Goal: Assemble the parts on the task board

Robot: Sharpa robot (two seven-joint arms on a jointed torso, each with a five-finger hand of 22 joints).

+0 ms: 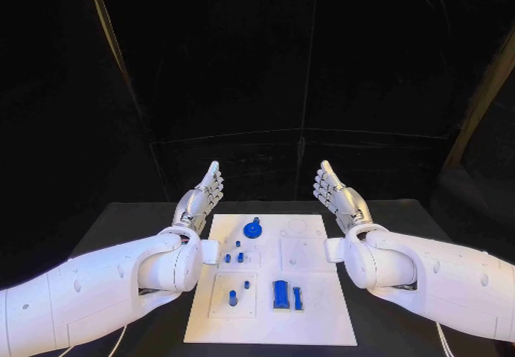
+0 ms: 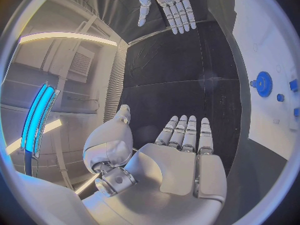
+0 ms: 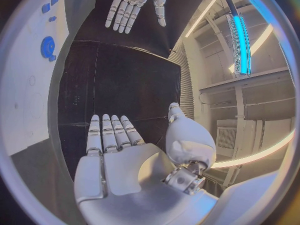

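Board: the white board lies flat in the middle of the black table, long side running away from the robot, between the two arms; this puts every part within reach of either hand.
Gear: a blue gear sits at the far end of the board, left of centre; it looks seated on its spot, though I cannot tell how firmly.
Pegs: two small blue pegs stand side by side near the board's left edge, about midway along.
Near parts: a larger blue block with a thin blue bar just beside it lies near the robot's end; a blue pin and a smaller stud sit in the recessed square to their left.
Left hand: the left hand is raised above the table just beside the board's far left corner, fingers straight and side by side, thumb out, palm turned inward; it holds nothing and touches nothing.
Right hand: the right hand mirrors it off the far right corner, flat and empty, clear of the board.
Why so: both hands flank the board, leaving the parts unobstructed to the head camera; it reads as a ready pose.
Stage: judging by the loose pieces, assembly is hardly begun.
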